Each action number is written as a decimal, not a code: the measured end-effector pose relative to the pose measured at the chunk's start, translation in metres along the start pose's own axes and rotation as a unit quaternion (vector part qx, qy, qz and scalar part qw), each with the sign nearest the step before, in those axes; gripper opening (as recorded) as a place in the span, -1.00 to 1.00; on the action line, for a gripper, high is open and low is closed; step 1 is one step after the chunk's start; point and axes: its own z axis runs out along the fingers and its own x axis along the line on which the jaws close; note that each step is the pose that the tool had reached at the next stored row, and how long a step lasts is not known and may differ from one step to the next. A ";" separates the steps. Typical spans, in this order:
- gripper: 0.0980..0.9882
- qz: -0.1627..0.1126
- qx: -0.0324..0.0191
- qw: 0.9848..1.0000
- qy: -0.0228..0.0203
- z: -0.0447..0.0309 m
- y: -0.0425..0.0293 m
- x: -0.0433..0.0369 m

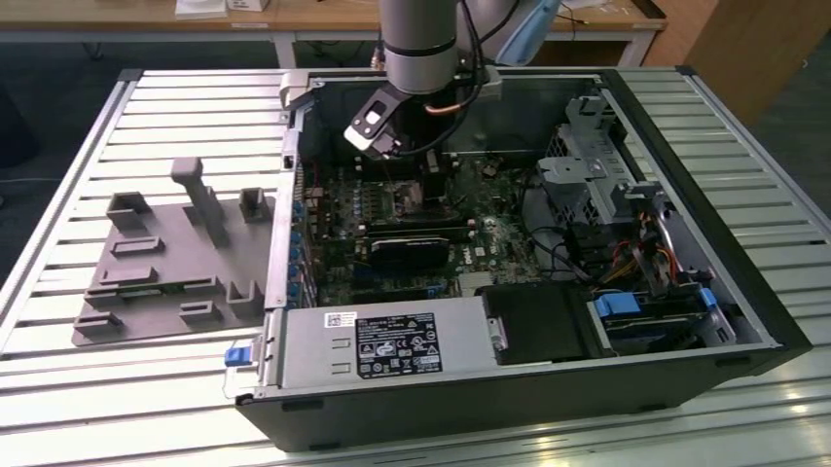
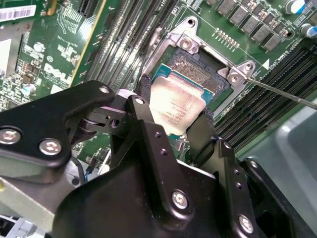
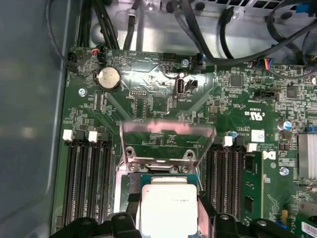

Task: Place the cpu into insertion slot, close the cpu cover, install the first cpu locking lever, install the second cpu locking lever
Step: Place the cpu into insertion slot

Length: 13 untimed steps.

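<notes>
Exterior view: the arm (image 1: 418,49) reaches into the open computer case (image 1: 520,389) on the worktop (image 1: 78,117). Second wrist view: the jaws clamp the cpu (image 2: 176,106) over the insertion slot (image 2: 195,64), with a thin lever (image 2: 277,91) beside it. First wrist view: the cpu cover (image 3: 168,130) stands raised beyond the slot.
</notes>
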 end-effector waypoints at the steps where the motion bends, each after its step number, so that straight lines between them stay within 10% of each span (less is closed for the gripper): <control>1: -0.01 0.000 0.000 1.000 0.000 0.0003 0.0000 0.0007; 13: -0.01 0.001 0.000 1.000 0.000 0.0098 -0.0050 0.0069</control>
